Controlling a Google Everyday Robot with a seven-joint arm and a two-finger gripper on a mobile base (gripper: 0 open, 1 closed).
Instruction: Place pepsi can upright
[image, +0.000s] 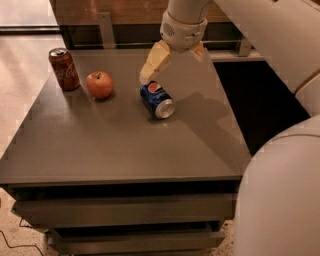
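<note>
Pepsi can (156, 99) lay on its side on the grey table (100, 145), a little behind the middle of the top. One silver end faced front-right, toward the camera; the blue body ran back and to the left, with the round logo on its upper side. The can was not upright.

Gripper (172, 64) hung over the rear part of the table, just behind and above the pepsi can, at the end of a white arm (260, 30) coming in from the upper right. Its pale yellow fingers (154, 62) stood spread apart with nothing between them. The nearer one sloped down and to the left, its tip just above the rear end of the can. The other showed only as a short stub on the right side of the wrist. Contact between the lower tip and the can could not be judged.

Red cola can (64, 69) stood upright near the back left corner. Apple (99, 85) sat just to its right, between the two cans and apart from both. The arm's shadow fell on the table right of the pepsi can.
</note>
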